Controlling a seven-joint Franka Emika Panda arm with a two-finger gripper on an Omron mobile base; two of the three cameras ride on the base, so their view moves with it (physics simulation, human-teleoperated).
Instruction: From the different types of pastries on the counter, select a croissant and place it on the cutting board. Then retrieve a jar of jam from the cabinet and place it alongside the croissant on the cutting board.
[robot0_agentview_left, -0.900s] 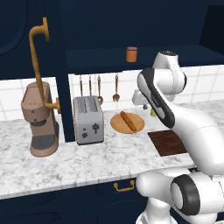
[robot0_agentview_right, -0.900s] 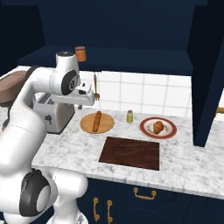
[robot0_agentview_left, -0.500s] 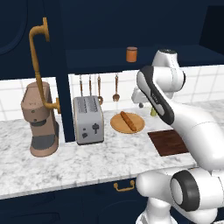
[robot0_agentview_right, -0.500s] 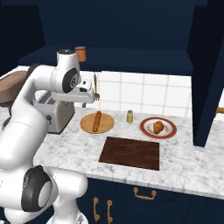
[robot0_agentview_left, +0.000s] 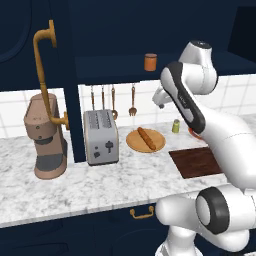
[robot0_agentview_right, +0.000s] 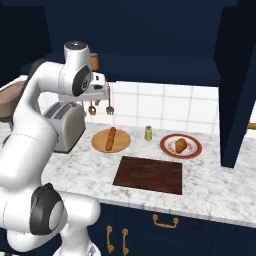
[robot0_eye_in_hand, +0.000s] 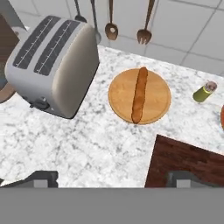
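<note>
Base views flank counter (robot0_agentview_left: 90, 185); hand view overhead.

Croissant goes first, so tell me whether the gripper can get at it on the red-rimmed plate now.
Probably yes: the croissant lies uncovered on its red-rimmed plate, nothing above it, and the gripper is open.

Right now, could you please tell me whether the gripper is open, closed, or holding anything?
Gripper: open and empty, raised above the counter near the cutting board.

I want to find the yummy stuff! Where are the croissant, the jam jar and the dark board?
croissant (robot0_agentview_right: 181, 145), right base view, its middle.
jam jar (robot0_agentview_left: 150, 62), left base view, its side.
cutting board (robot0_agentview_right: 149, 174), right base view, bare top.
</note>
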